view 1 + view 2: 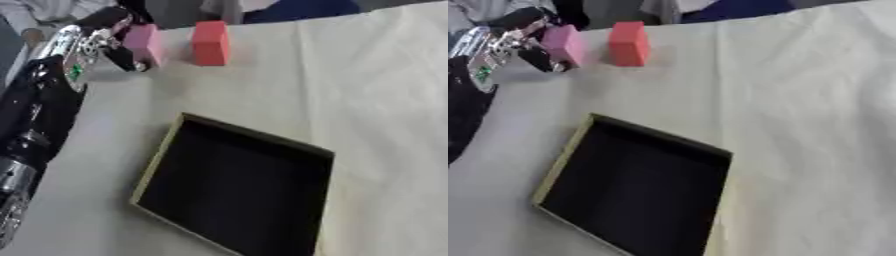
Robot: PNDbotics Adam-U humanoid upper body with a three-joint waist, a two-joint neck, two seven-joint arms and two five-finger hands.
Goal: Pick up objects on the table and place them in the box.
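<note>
A pink block stands at the far left of the table, with a red block upright just to its right. My left hand has come in from the left and its fingers and thumb curl around the pink block's left side. A shallow box with a black inside and tan rim lies open and tilted near the front centre, with nothing in it. My right hand shows in neither view.
A white cloth covers the table, with wide bare room on the right. Clothing of people shows along the far edge. My left arm runs down the left side.
</note>
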